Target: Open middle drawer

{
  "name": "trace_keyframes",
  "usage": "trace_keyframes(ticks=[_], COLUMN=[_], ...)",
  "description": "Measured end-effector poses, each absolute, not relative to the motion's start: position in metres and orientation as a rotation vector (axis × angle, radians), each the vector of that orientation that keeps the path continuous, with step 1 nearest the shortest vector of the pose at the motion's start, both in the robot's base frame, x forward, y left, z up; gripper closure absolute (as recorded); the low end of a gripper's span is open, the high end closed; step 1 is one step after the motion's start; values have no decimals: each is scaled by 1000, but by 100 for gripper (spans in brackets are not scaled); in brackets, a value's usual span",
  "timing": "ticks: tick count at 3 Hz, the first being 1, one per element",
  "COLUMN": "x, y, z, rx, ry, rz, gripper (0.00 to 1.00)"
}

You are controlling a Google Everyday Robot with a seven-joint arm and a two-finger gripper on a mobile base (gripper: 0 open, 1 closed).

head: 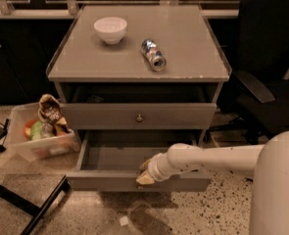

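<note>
Tool (145, 173) at front rim of open middle drawer (101, 181); cannot tell its grip.

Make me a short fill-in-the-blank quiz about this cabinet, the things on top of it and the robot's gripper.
The can on the cabinet top lies on its ___.
The bowl beside it is coloured ___.
The gripper is at the front of the lower drawer, which is ___.
The upper drawer, with a round knob, is ___.
Missing words: side; white; open; shut.

Pincer (145, 173) seemingly at front of open middle drawer (105, 181)
</note>
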State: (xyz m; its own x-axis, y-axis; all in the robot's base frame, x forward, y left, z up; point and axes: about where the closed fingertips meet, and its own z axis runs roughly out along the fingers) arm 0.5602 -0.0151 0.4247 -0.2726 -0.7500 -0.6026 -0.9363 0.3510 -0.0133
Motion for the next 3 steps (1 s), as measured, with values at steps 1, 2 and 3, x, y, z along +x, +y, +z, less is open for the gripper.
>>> trace_keyframes(ticks=[1,2,3], x=[560,560,550], y=[-15,-15,-16], z=[424,423,417], rx=[-1464,-1464,-1467], ry=[2102,2103,2124], rz=[475,476,509], gripper=[82,58,35])
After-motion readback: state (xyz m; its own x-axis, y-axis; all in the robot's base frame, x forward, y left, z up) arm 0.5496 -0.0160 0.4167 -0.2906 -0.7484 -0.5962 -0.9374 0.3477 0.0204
